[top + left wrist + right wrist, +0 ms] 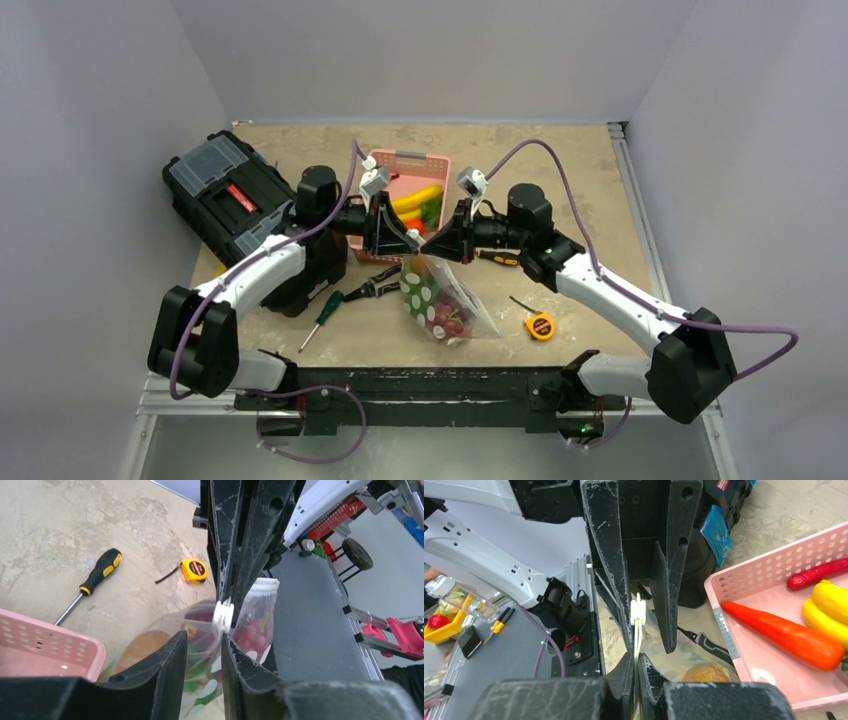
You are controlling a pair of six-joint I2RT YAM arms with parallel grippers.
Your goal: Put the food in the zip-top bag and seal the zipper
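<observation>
Right hand [636, 661] pinches the zipper [638, 614] of the zip-top bag [447, 302]; left hand [204, 640], slightly spread, straddles it. Around: two screwdrivers [322, 318], one tape measure [540, 326], basket [436, 163], toolbox [225, 195].

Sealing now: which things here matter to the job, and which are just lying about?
Job: bag, zipper, food.
Lying about: basket, toolbox, green screwdriver, yellow screwdriver, pliers, tape measure.

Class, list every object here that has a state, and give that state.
left pincer: open, astride the zipper.
right pincer: shut on the zip-top bag rim.
zip-top bag: hanging, food inside.
zipper: whether sealed, unclear.
pink basket: holds food.
toolbox: lid shut.
</observation>
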